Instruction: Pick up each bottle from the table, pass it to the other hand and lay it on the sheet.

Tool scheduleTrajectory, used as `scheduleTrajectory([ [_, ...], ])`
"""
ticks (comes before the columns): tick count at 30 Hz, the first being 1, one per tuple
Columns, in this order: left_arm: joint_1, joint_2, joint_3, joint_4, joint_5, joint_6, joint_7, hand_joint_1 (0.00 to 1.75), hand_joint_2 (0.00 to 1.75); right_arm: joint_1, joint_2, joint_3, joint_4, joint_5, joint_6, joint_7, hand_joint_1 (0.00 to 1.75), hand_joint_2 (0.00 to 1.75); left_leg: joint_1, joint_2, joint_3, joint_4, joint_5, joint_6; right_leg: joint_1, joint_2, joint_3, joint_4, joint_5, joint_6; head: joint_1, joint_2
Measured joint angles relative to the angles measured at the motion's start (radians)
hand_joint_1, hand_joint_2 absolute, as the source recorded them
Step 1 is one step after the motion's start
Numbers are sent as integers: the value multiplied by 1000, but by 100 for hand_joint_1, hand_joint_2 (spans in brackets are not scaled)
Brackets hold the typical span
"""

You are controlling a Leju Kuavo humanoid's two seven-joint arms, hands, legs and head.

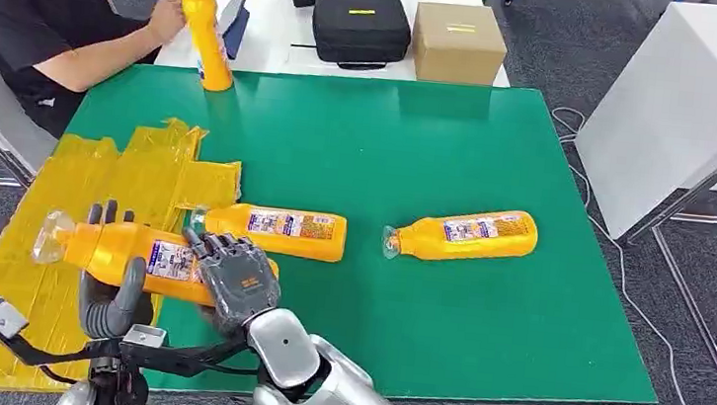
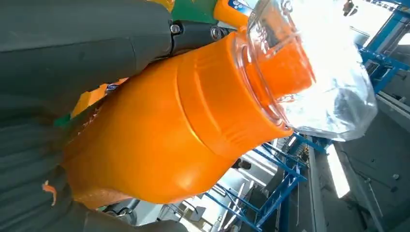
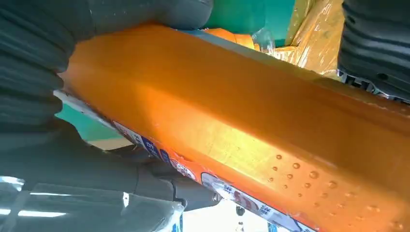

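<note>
An orange bottle [image 1: 127, 252] with a clear cap hangs lying on its side above the yellow sheet [image 1: 69, 175], cap to the left. My left hand [image 1: 112, 300] wraps its shoulder from below, and my right hand [image 1: 236, 278] grips its base end. In the left wrist view the bottle's shoulder [image 2: 183, 121] lies against my left hand [image 2: 72, 48]. The right wrist view has the labelled body [image 3: 251, 130] inside my right hand [image 3: 43, 53]. A second bottle [image 1: 277, 231] lies on the green mat [image 1: 419, 149] beside the sheet, a third [image 1: 465, 235] further right.
A person's hand [image 1: 166, 17] holds another orange bottle [image 1: 205, 29] upright at the mat's far left corner. Behind the mat, a white table carries a black case [image 1: 362, 26], a cardboard box [image 1: 457, 41] and a tablet [image 1: 236, 14]. A white cabinet [image 1: 686, 105] stands at the right.
</note>
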Motion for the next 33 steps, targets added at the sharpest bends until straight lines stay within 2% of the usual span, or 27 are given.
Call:
scheduleTrajectory([
  [21, -6, 0, 16, 24, -32, -31, -14, 175, 175, 23, -10, -16, -25, 14, 15, -12, 175, 175, 0, 0, 0, 0, 0, 0, 0, 0, 0, 0, 0, 0, 0, 0],
  [22, -7, 0, 16, 27, -31, -32, -16, 175, 175, 23, -10, -18, -24, 14, 15, -15, 44, 175, 0, 0, 0, 0, 0, 0, 0, 0, 0, 0, 0, 0, 0, 0],
  [23, -6, 0, 17, 28, -31, -32, -16, 175, 175, 23, -10, -18, -23, 14, 15, -16, 0, 175, 0, 0, 0, 0, 0, 0, 0, 0, 0, 0, 0, 0, 0, 0],
  [24, -7, 0, 18, 29, -31, -32, -17, 175, 175, 23, -10, -19, -23, 14, 15, -18, 0, 0, 0, 0, 0, 0, 0, 0, 0, 0, 0, 0, 0, 0, 0, 0],
  [33, -36, 1, 29, 34, -29, -40, -23, 175, 175, 47, -20, -45, -50, 30, 11, -44, 0, 0, 0, 0, 0, 0, 0, 0, 0, 0, 0, 0, 0, 0, 0, 0],
])
